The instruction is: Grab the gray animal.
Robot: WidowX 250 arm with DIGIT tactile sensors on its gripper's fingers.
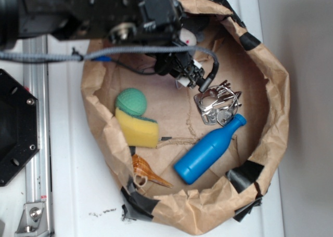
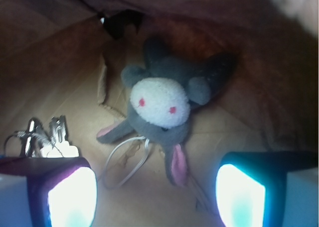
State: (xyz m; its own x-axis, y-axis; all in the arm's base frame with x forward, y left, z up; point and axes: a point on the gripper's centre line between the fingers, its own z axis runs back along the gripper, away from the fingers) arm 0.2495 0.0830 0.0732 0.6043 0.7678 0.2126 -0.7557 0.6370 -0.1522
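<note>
The gray animal (image 2: 159,105) is a small plush mouse with a dark gray body, a pale face, red eyes, pink ears and a white string loop on its head. In the wrist view it lies on the brown paper floor, ahead of my gripper (image 2: 157,197) and centred between the fingers. The jaws stand wide open and empty, short of the mouse, with only a pink ear and the string reaching toward the gap. In the exterior view the arm covers most of the mouse (image 1: 188,38); only its pale face and part of its dark gray body show near the far wall. My gripper (image 1: 193,77) hangs just in front of it.
All lies inside a crumpled brown paper basin (image 1: 270,91). A shiny metal clip bundle (image 1: 217,106) is close to the gripper and shows by the left finger (image 2: 47,137). Further off are a blue bottle (image 1: 210,148), a green ball (image 1: 131,102), a yellow sponge (image 1: 138,128) and a shell (image 1: 148,174).
</note>
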